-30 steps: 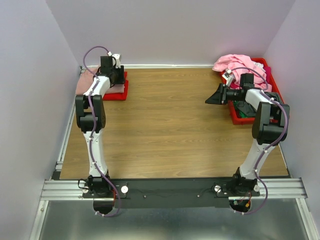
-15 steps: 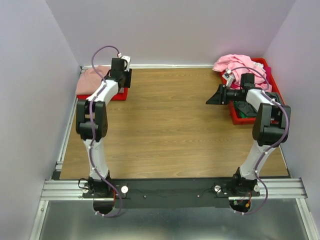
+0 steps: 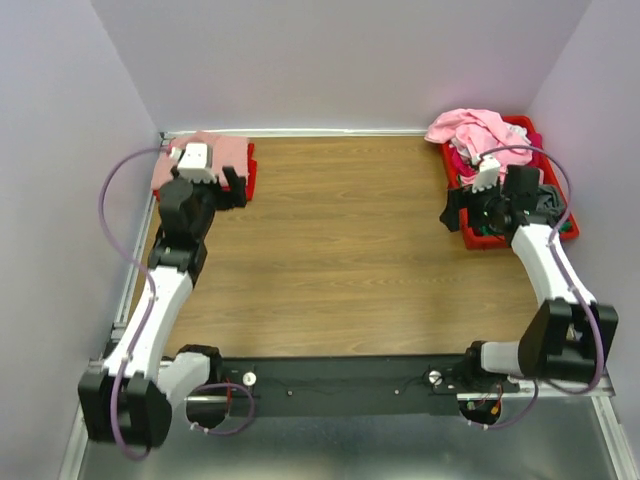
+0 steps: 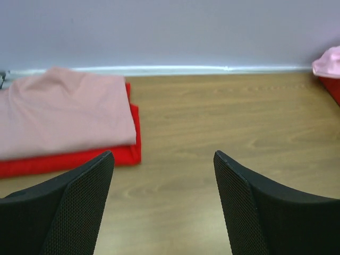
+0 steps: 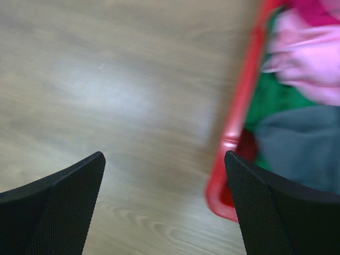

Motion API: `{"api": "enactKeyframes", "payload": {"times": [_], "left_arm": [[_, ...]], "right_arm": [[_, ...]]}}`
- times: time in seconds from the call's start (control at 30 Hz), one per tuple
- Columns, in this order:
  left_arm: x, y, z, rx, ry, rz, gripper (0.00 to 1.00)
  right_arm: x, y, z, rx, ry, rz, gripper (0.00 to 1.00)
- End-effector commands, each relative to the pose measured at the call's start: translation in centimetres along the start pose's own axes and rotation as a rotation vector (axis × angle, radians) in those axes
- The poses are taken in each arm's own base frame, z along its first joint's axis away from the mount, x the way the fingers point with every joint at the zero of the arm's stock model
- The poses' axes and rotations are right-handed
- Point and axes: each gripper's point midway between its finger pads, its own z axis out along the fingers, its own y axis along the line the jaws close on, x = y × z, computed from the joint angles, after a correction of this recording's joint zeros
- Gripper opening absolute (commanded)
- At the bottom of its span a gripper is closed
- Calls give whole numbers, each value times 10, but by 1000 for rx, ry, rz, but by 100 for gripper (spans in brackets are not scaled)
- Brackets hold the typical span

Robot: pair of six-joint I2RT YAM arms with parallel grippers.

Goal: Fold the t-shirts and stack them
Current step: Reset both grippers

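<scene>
A folded dusty-pink t-shirt (image 4: 64, 111) lies on a folded red t-shirt (image 4: 74, 158) at the table's far left corner, and the stack (image 3: 215, 150) shows from above too. My left gripper (image 4: 163, 155) hangs open just right of and in front of it (image 3: 232, 188), holding nothing. Unfolded t-shirts fill the red bin (image 3: 505, 238) at the far right, with a light pink one (image 3: 465, 126) heaped on top. The right wrist view shows pink (image 5: 308, 64), grey (image 5: 300, 143) and green cloth inside. My right gripper (image 5: 164, 155) is open and empty over the wood by the bin's left rim (image 5: 241, 111).
Lilac walls close the table on the left, back and right. Bare wooden tabletop (image 3: 340, 240) lies between the stack and the bin. A black rail with both arm bases (image 3: 340, 385) runs along the near edge.
My left arm has drawn back from the stack towards its base. The right gripper has turned down next to the bin. Both grippers have opened wider.
</scene>
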Motion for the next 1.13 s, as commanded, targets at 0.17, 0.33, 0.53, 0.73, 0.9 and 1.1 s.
{"api": "enactKeyframes", "payload": {"times": [0.17, 0.33, 0.53, 0.73, 0.9, 1.1], "left_arm": [[-18, 19, -90, -129, -209, 27, 98], [-18, 9, -89, -72, -208, 31, 99], [-9, 3, -83, -32, -176, 40, 98], [-6, 2, -83, -23, -167, 48, 98], [-4, 1, -82, -17, -163, 48, 98], [-3, 2, -81, -24, -162, 52, 98]], "right_arm": [[-77, -53, -94, 532, -415, 147, 100], [-71, -62, -108, 623, -436, 196, 100], [-60, -56, -111, 617, -440, 181, 100], [-57, -56, -111, 621, -443, 198, 100], [-58, -59, -110, 630, -447, 208, 100], [-56, -61, -109, 642, -451, 219, 100]]}}
